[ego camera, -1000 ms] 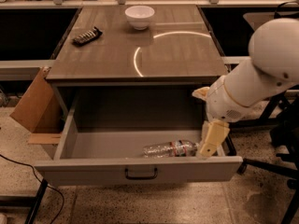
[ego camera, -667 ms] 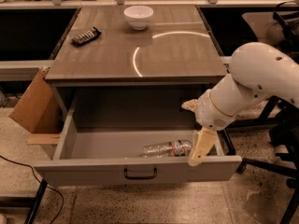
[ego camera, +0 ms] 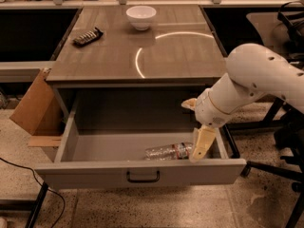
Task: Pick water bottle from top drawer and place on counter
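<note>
Nearest is the flat front of the one top drawer (ego camera: pixel 95 175), pulled fully open, with a single dark bar handle (ego camera: pixel 143 176) at its centre. Inside it lies one water bottle (ego camera: pixel 166 152), on its side on the drawer floor, close behind the front panel and right of centre. The gripper (ego camera: pixel 190 132) hangs at the drawer's right side, its two beige fingers (ego camera: pixel 202 144) spread apart and holding nothing. The lower finger's tip is at the bottle's right end. One cardboard box (ego camera: pixel 35 103) leans at the cabinet's left. Above, the counter (ego camera: pixel 180 56) carries one flat dark object (ego camera: pixel 88 36) and, farther back, one white bowl (ego camera: pixel 141 17).
</note>
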